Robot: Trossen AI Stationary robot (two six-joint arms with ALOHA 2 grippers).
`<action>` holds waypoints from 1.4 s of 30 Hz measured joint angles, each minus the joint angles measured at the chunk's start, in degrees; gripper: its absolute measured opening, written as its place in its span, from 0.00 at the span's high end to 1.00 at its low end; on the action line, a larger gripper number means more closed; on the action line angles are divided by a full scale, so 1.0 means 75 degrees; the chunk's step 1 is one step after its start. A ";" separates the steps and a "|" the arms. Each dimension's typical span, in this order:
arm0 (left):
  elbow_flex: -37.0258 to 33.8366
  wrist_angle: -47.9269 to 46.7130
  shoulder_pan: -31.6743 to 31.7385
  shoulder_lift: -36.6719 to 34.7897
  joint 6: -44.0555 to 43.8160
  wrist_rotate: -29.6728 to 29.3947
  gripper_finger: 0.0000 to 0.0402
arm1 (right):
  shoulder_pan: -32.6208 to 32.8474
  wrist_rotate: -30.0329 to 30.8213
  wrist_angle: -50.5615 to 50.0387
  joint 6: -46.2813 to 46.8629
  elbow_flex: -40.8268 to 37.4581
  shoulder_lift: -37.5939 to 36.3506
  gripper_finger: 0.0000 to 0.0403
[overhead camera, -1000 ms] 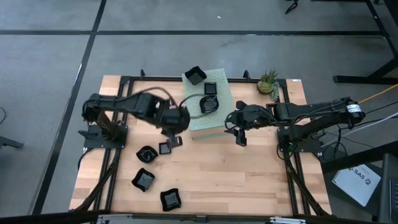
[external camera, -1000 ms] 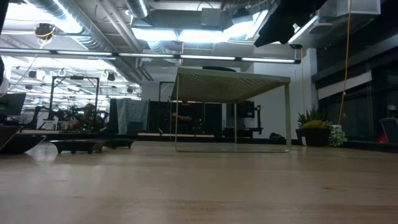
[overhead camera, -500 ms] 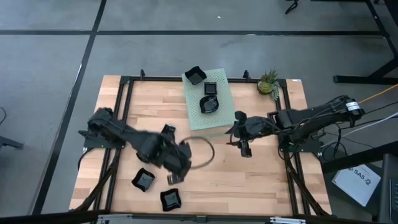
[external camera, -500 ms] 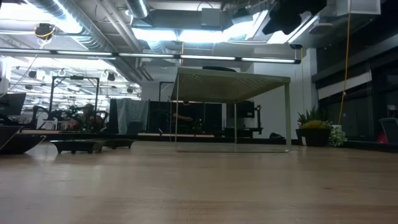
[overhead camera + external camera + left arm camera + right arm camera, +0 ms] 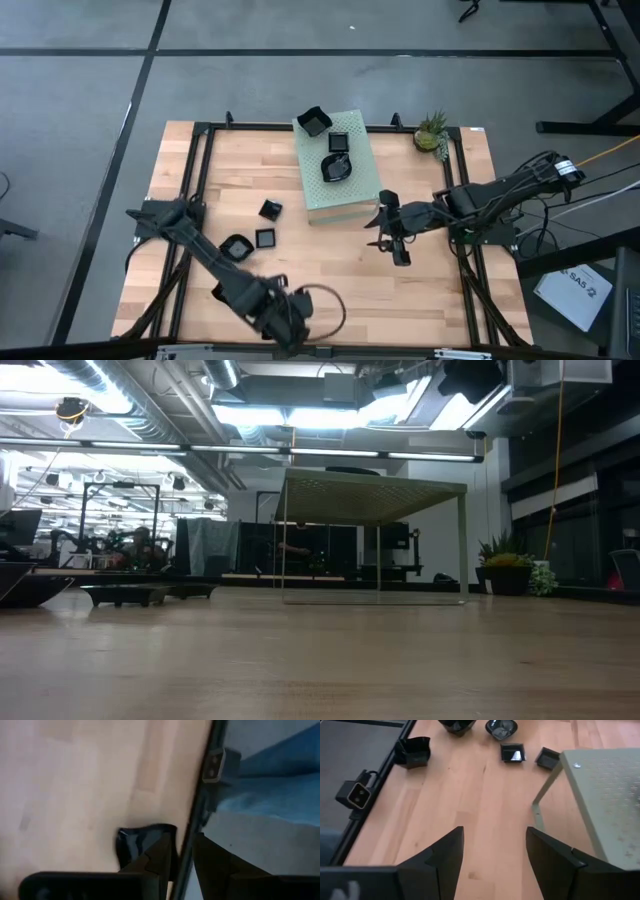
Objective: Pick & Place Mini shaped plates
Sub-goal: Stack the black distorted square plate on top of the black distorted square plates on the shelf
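Table (image 5: 420, 290) with green box (image 5: 352, 195), two arms, black plates.
Three plates (image 5: 337, 168) sit on the box, others lie on the wood left of it. Right gripper (image 5: 391, 232) hovers just right of the box, fingers wide, empty. Left gripper (image 5: 290, 325) is at the near edge by a plate (image 5: 142, 845); I cannot tell whether it grips.

Grey concrete floor (image 5: 90, 90) with dark seams is running all around the wooden table (image 5: 330, 270). Beyond it, ceiling lights (image 5: 300, 415) are glowing over exposed ducts (image 5: 150, 395), with workbenches (image 5: 120, 555) sitting way back there.
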 joint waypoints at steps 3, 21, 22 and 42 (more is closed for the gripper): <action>0.0000 0.0151 -0.0262 0.0284 -0.0204 0.0008 0.81 | 0.0065 -0.0003 0.0044 -0.0011 0.0001 0.0000 0.47; 0.0000 0.0603 -0.1075 0.1523 -0.1099 -0.0171 0.81 | 0.0065 0.0000 0.0056 -0.0033 -0.0001 0.0000 0.47; 0.0000 0.0600 -0.1078 0.1578 -0.1131 -0.0189 0.81 | 0.0065 0.0000 0.0054 -0.0046 0.0001 0.0000 0.47; 0.0001 -0.0082 -0.1072 0.1828 -0.1710 -0.0286 0.84 | 0.0065 0.0000 0.0024 -0.0069 0.0001 0.0000 0.47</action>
